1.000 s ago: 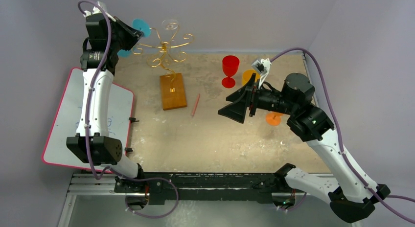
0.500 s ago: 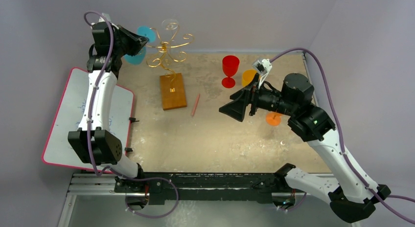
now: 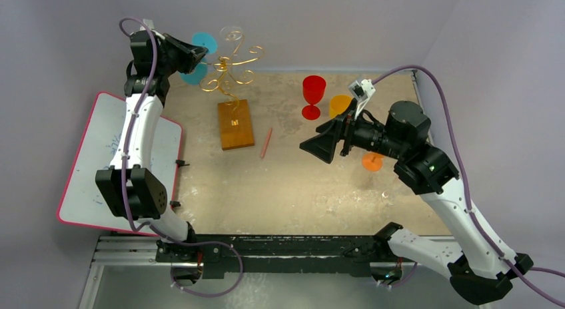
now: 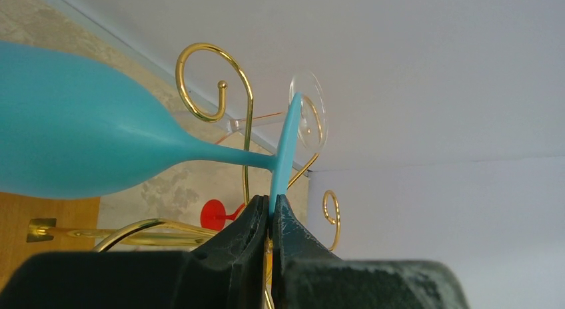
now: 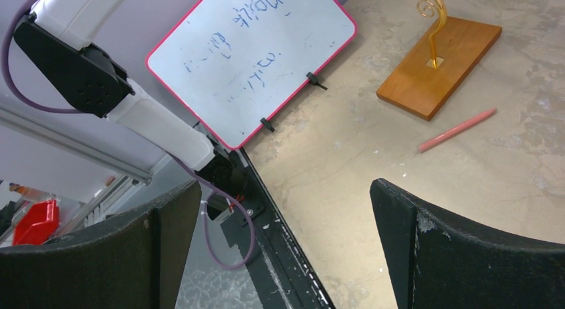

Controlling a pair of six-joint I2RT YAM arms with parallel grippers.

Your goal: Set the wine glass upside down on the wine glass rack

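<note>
My left gripper (image 3: 192, 54) is shut on the foot of a teal wine glass (image 3: 195, 74) and holds it in the air just left of the wine glass rack (image 3: 230, 62). The rack is a gold wire tree on an orange-brown wooden base (image 3: 236, 124). In the left wrist view the jaws pinch the rim of the teal foot (image 4: 286, 146), the bowl (image 4: 66, 142) lies sideways to the left, and the gold scrolls (image 4: 214, 79) are right behind the stem. A clear glass's foot (image 4: 312, 112) shows among the scrolls. My right gripper (image 3: 320, 146) is open and empty above mid-table (image 5: 286, 256).
A red wine glass (image 3: 313, 92) stands upright at the back. An orange glass (image 3: 340, 104) is partly hidden by the right arm, its foot (image 3: 372, 162) showing below. A pink pencil (image 3: 266, 142) lies right of the base. A pink-edged whiteboard (image 3: 120, 162) lies at the left.
My left gripper has carried the teal glass to the right, closer to the rack's scroll arms. The right arm has barely shifted.
</note>
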